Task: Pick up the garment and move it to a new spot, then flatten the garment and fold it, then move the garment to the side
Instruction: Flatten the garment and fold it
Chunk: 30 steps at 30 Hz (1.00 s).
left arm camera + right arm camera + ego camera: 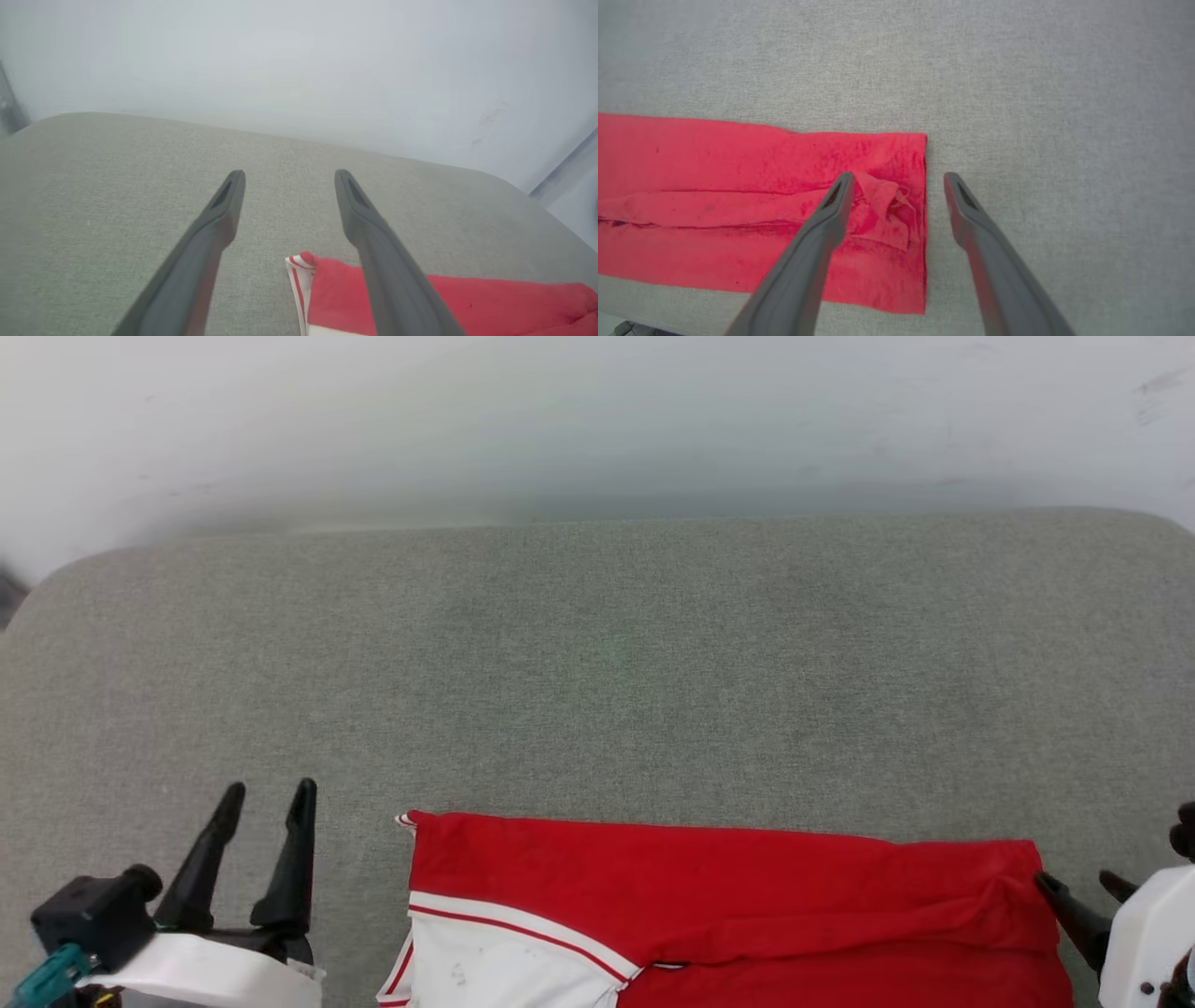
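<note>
Head view, garment (728, 887) beside right end effector (1074, 879)

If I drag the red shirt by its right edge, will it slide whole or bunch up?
Probably floppy: the garment lies in soft folds with a puckered tuft near that edge, so one pinch would likely stretch it. The woven grey surface looks grippy, so it may bunch. Likely light: it lies thin.

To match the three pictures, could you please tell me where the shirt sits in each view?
Head view: shirt at bottom centre to right, striped corner leftmost.
Left wrist view: shirt at lower right, partly behind a finger of the left end effector.
Right wrist view: shirt in the left half, ending at the right end effector.
Shared landmark: the grey pad beneath it.
</note>
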{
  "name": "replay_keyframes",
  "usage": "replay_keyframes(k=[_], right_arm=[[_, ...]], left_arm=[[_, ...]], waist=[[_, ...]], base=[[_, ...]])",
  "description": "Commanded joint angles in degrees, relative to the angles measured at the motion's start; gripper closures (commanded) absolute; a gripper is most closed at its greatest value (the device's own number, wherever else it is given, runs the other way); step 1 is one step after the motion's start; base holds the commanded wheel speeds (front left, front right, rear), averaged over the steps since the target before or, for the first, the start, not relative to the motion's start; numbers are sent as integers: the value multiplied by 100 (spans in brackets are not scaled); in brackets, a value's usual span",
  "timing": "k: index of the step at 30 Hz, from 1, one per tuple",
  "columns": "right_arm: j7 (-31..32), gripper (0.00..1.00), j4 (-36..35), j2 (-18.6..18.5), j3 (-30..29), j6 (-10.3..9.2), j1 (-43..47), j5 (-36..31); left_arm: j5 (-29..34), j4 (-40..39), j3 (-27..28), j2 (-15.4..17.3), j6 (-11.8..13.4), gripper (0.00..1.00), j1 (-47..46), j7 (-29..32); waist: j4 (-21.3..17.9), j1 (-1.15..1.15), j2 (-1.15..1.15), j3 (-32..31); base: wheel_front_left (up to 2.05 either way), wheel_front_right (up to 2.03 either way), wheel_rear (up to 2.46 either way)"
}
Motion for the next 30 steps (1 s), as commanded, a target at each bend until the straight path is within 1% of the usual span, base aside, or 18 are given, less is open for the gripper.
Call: replay_keyframes(k=[1,5,8,11,15,18,21,30], right_arm=[[33,0,5,75,-89,-2,64,-54],[237,0,72,534,-545,-2,213,-312],[300,0,186,794,-794,-2,247,-416],[344,0,361,950,-933,-2,228,-467],[339,0,723,1038,-1005,-2,192,-556],[382,0,991,1101,-939,-2,215,-530],[262,0,1149,1154,-824,-1,191,-442],[155,0,1382,1243,-91,33,179,-20]], left_arm=[[119,-70,134,-98,-33,0,16,-35],[1053,-140,650,-511,-291,0,301,-34],[1529,-141,961,-862,-525,0,422,-35],[1819,-80,1186,-1154,-788,0,505,-36],[2128,39,1365,-1389,-1095,0,480,-36],[2273,141,1458,-1521,-1246,0,419,-36],[2376,267,1484,-1603,-1357,0,395,-36],[2570,436,1536,-1831,-1499,0,304,-37]], waist=[[25,0,0,16],[88,0,0,60],[146,0,0,103],[197,0,0,149],[265,0,0,235],[317,0,0,312],[353,0,0,380],[429,0,0,451]], base=[[0,0,0],[0,0,0],[0,0,0],[0,0,0],[0,0,0],[0,0,0],[0,0,0],[0,0,0]])
